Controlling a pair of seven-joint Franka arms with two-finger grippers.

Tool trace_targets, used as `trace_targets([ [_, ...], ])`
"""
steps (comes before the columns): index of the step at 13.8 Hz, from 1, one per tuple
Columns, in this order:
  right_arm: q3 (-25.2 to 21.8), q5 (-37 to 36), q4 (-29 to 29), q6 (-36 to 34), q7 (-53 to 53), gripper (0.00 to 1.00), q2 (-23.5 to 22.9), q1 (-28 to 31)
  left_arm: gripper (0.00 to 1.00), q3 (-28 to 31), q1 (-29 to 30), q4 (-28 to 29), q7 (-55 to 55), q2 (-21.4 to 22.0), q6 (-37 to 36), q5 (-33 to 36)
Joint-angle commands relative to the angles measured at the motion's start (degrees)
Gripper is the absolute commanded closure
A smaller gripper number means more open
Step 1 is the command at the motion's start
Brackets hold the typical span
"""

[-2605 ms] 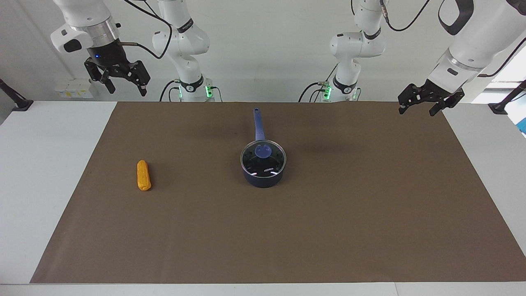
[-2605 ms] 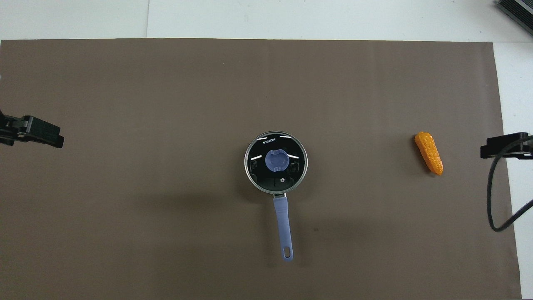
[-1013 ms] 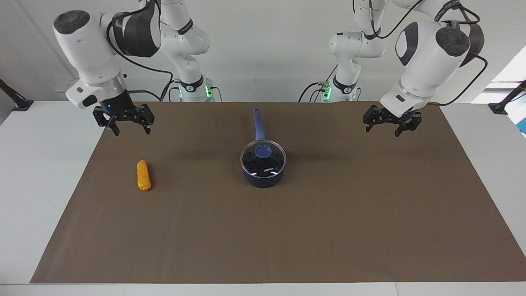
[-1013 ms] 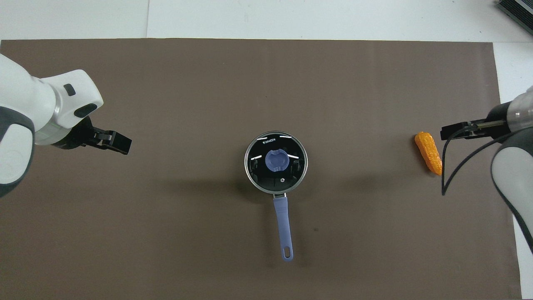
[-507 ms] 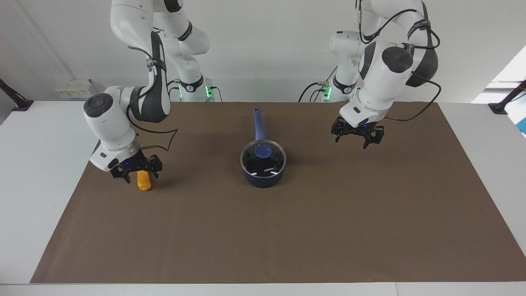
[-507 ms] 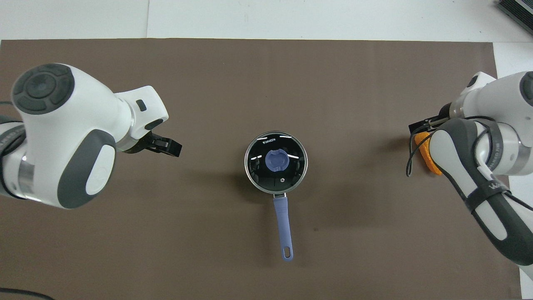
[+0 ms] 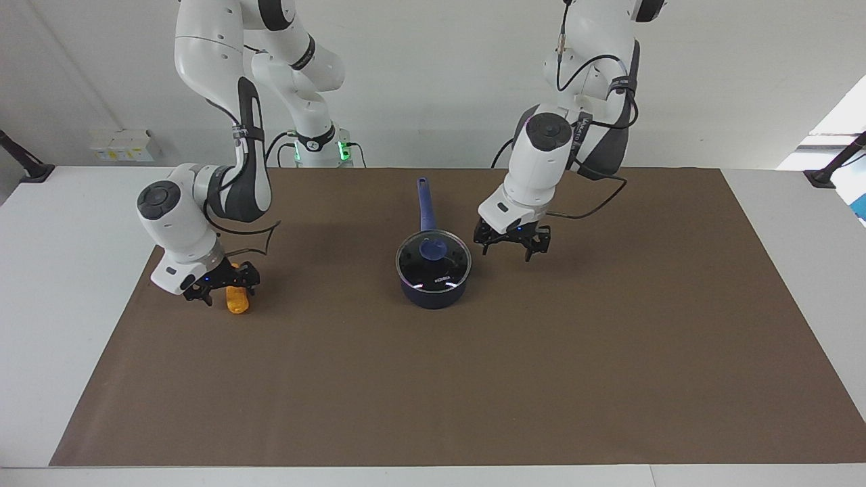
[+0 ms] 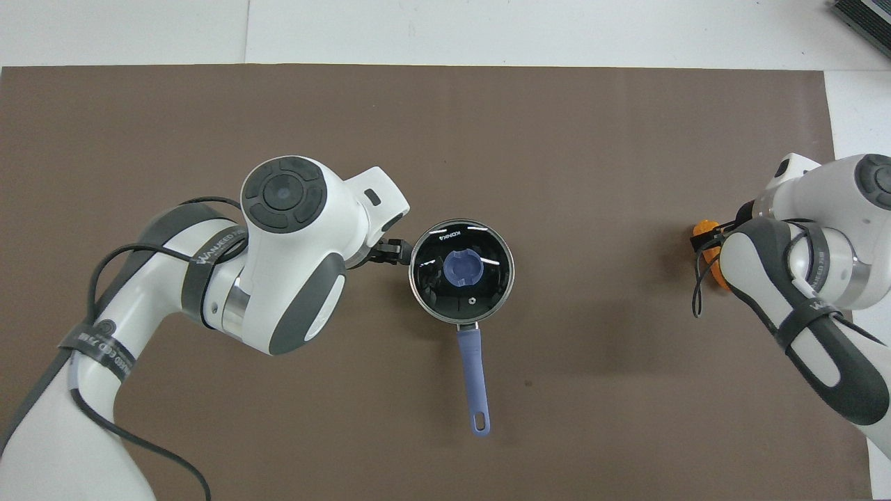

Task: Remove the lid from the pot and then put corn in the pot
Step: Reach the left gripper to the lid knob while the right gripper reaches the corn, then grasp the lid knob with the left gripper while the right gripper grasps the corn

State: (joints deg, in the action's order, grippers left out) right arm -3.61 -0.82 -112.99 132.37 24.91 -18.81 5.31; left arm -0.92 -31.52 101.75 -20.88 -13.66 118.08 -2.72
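The lid [image 7: 433, 253] sits uncovered at frame centre; the left hand [image 7: 511, 246] hangs beside it, with open tabletop [image 7: 541, 379] across the lower frame.

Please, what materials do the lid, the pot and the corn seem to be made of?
The lid looks like clear glass: the pot's black inside shows through it, with bright glints and a thin metal-looking rim. Its blue knob is matte, perhaps plastic. The pot seems coated metal, dark navy and slightly glossy. The corn is uniformly orange, probably a plastic toy; I cannot confirm this.

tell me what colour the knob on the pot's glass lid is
Blue, on the round clear glass lid; clearest in the overhead view.
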Motion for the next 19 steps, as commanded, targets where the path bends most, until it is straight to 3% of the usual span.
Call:
trace_targets([
  [1,0.27,0.73,-2.23,2.10,1.37,0.00,1.15,0.14,0.00,1.09,-4.50,-7.95,-8.54,-4.17,-2.14,-0.71],
  [4,0.27,0.73,-2.50,3.51,1.90,0.00,0.18,0.32,0.00,1.09,-7.40,-18.48,-14.79,-9.09,-11.27,-0.80],
  [5,0.27,0.64,-2.50,3.51,1.99,0.13,0.18,0.23,0.00,1.09,-8.72,-19.91,-17.16,-10.58,-11.38,-0.63],
  [6,0.27,0.64,-2.41,3.16,2.34,0.46,0.18,0.23,0.00,1.18,-10.04,-20.18,-19.27,-11.99,-10.77,-0.36],
  [7,0.27,0.64,-2.41,3.24,3.38,0.98,0.18,0.23,0.00,1.18,-10.23,-20.45,-19.81,-12.79,-10.68,-0.36],
  [10,0.27,0.64,-2.15,3.25,4.01,1.00,0.09,0.14,0.00,1.18,-11.98,-23.16,-22.88,-17.44,-9.89,0.69],
  [19,0.27,0.64,-0.57,2.46,3.83,1.00,0.35,0.32,0.00,1.27,-11.19,-22.91,-22.89,-16.66,-9.81,1.22],
])
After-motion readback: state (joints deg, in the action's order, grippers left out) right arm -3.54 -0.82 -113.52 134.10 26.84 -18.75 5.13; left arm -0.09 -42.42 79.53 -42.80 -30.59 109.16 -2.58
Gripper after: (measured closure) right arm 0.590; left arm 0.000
